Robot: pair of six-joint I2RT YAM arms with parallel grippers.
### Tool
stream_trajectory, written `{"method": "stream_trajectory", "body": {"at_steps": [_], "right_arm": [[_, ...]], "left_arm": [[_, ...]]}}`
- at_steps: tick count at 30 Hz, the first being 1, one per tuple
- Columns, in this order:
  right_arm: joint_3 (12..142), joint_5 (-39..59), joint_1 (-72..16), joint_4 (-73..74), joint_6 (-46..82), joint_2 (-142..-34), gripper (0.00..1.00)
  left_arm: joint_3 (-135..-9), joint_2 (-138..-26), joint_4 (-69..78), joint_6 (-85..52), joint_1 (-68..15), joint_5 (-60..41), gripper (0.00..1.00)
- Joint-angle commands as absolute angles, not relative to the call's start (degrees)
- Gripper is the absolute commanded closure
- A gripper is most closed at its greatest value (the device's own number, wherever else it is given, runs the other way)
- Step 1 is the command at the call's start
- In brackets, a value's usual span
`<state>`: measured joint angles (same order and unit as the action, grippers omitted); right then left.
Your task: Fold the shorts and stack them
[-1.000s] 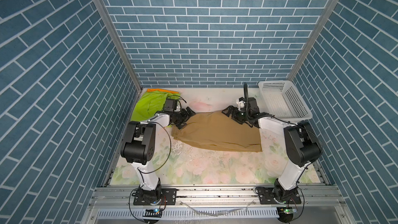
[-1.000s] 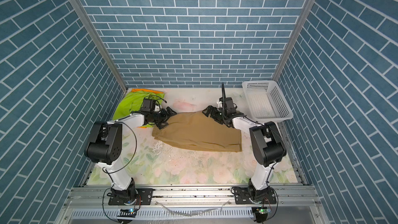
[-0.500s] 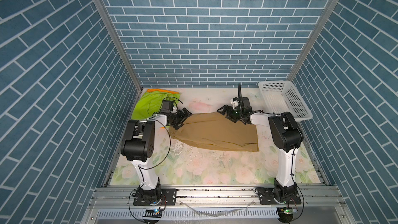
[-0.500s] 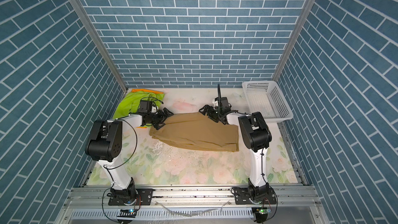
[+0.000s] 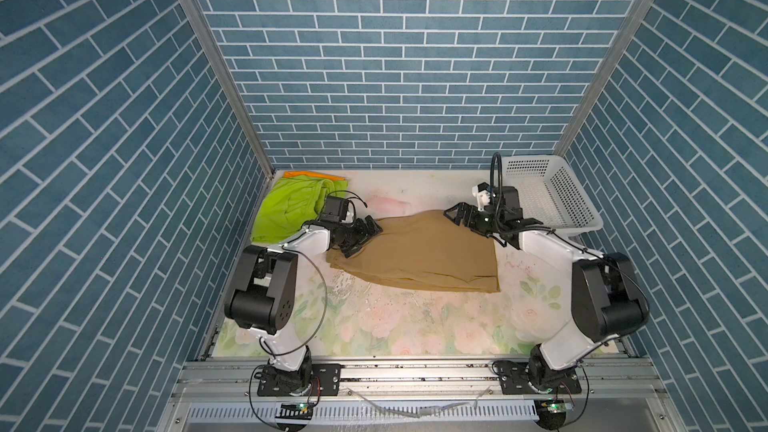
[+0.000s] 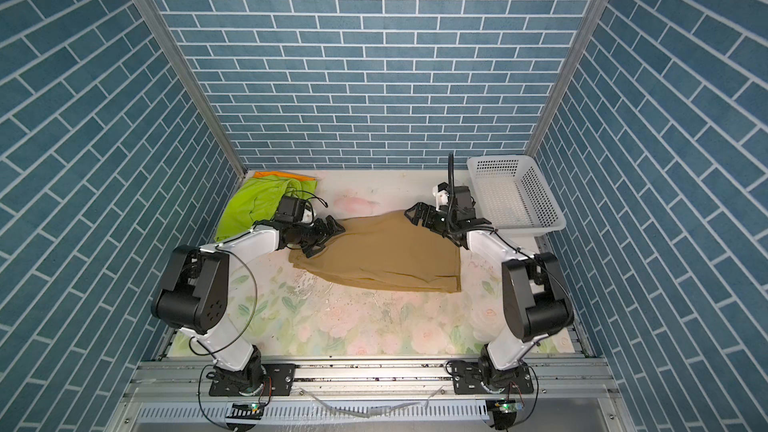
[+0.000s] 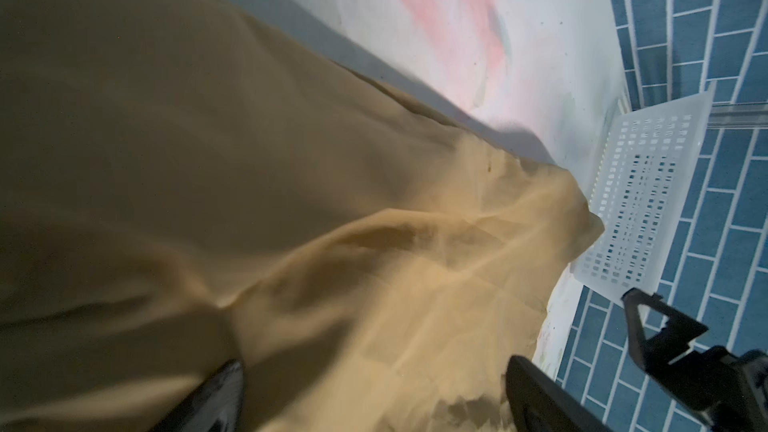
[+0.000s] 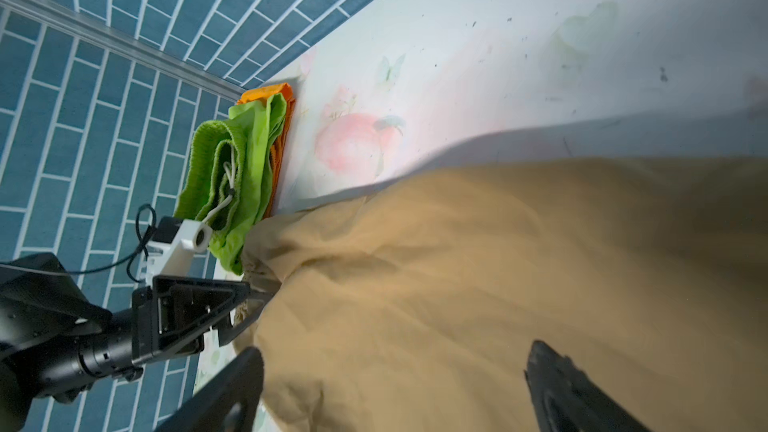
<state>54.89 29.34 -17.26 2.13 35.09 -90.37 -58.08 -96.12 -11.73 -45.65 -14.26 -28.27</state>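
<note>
The tan-brown shorts (image 5: 419,249) (image 6: 386,253) lie spread flat mid-table, in both top views. The lime green shorts (image 5: 291,205) (image 6: 253,205) (image 8: 245,168) sit folded at the back left on top of the orange shorts (image 5: 313,175) (image 8: 266,93), of which only an edge shows. My left gripper (image 5: 365,234) (image 7: 374,396) hovers open over the tan pair's left end. Tan cloth shows between and below its fingers (image 7: 536,392). At the tan pair's far right corner my right gripper (image 5: 461,216) (image 8: 395,384) is open too, its fingers (image 8: 232,388) wide apart over the cloth.
A white perforated basket (image 5: 548,193) (image 6: 515,197) (image 7: 648,193) stands at the back right, close behind my right wrist. Blue brick walls close in the left, right and back. The floral table surface (image 5: 395,317) lies bare in front of the tan shorts.
My left gripper has edged frontward over the tan shorts' left end. The right arm's elbow swung inward, then back out, its gripper staying near the far right corner. Both stayed open.
</note>
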Motion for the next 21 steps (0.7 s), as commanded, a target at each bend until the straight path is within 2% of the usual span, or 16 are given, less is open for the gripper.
{"method": "stream_trajectory", "body": {"at_steps": [1,10,21], "right_arm": [[47.01,28.3,-17.36,0.74,35.58,-87.07,0.01],[34.13,24.93,-17.12,-3.07,35.71,-77.4,0.01],[33.55,20.74,-8.76,-13.28,31.61,-77.91,0.02]], "left_arm": [[-57.92,-94.31,-13.84,-47.04,-18.72,-26.61,0.0],[-50.78,-96.34,-4.15,-54.65,-28.98,-25.69,0.0],[-47.77,-101.04,0.25,-58.64,-39.45,-24.52,0.0]]}}
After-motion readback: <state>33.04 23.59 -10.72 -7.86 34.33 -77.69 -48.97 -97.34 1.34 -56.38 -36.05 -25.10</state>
